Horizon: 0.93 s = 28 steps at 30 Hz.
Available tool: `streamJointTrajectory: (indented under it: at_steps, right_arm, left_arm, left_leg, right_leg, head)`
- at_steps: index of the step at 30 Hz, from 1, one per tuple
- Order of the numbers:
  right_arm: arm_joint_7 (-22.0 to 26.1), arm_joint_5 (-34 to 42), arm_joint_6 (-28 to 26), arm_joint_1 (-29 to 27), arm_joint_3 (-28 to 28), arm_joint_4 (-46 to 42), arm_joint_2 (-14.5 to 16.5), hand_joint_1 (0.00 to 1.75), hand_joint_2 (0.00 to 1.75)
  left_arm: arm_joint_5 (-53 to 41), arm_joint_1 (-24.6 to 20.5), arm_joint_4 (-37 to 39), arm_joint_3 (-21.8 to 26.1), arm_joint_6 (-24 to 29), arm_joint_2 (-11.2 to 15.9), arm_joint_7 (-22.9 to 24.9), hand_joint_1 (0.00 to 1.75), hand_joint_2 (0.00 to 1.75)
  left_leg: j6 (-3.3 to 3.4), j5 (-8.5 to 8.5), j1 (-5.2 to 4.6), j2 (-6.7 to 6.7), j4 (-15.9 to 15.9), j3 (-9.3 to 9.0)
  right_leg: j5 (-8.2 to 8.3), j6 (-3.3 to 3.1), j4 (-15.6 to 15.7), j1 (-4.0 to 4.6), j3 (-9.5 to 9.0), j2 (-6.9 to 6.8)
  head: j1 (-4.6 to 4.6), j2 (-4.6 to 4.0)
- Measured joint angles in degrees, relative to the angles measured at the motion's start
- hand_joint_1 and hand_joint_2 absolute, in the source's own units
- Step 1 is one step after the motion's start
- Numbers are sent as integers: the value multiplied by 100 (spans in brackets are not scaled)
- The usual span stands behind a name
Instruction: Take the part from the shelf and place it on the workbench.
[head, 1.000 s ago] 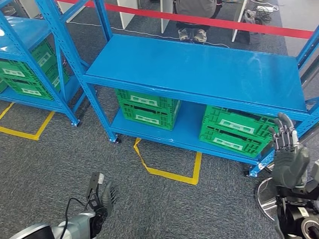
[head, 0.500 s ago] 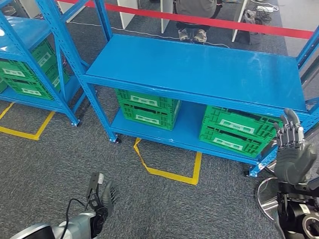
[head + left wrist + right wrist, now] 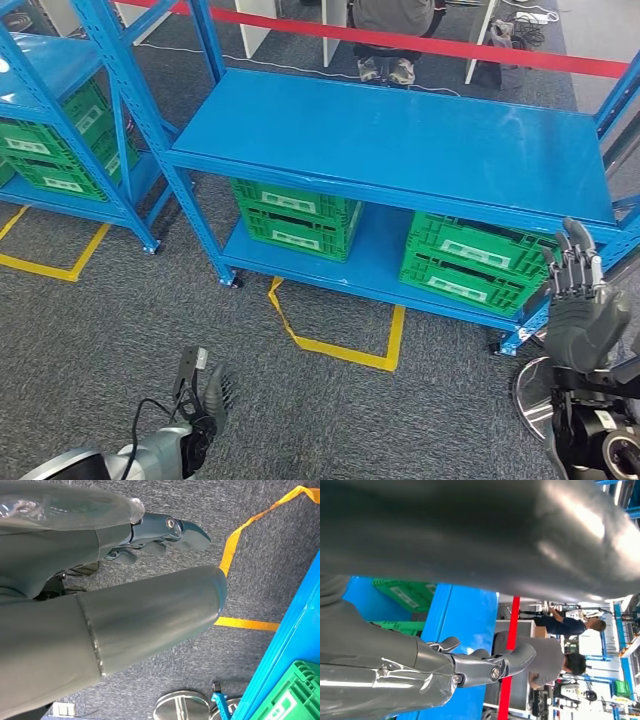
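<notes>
A blue shelf (image 3: 392, 135) stands on grey carpet (image 3: 113, 330). Its lower board holds two stacks of green crates (image 3: 296, 217) (image 3: 472, 262) side by side, apart. Yellow tape (image 3: 343, 350) marks the carpet.

The shelf (image 3: 392, 140) top lies bare and open from the front. Below it, two stacks of green crates (image 3: 296, 216) (image 3: 472, 262) fill the lower level, a gap between them. Blue uprights (image 3: 155, 130) flank the left end.

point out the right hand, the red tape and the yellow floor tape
right hand (image 3: 585, 322), head view, back of the hand
red tape (image 3: 453, 47), head view, middle of the strip
yellow floor tape (image 3: 343, 351), head view, front strip
</notes>
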<state>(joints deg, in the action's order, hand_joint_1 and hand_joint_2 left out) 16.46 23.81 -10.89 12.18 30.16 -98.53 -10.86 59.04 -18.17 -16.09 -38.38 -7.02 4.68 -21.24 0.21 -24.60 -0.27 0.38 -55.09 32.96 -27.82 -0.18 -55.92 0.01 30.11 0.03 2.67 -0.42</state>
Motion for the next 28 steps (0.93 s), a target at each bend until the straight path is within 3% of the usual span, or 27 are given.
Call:
streamJointTrajectory:
  at_steps: [11, 21, 28]
  right_arm:
    - [-34, -154, -22, 138, 127, 13, 1, 0, 0]
    - [-587, -455, -75, 658, 639, 23, 94, 0, 0]
    - [-629, -517, 113, 788, 834, 106, 209, 0, 0]
  left_arm:
    - [-33, -13, -2, 0, 0, -1, 20, 0, 0]
    - [94, -14, -2, 0, -156, 52, -102, 0, 0]
    - [83, 49, -2, 0, -199, 120, -114, 0, 0]
  left_leg:
    - [0, 0, 0, 0, 0, 0]
    - [0, 0, 0, -1, 1, 0]
    - [0, 0, 0, -2, 2, 1]
  right_leg:
    - [0, 0, 0, 0, 0, 0]
    - [1, -1, 0, 2, -4, -2]
    - [0, 0, 0, 2, -4, -4]
  head:
    - [0, 0]
    - [1, 0]
    - [0, 0]
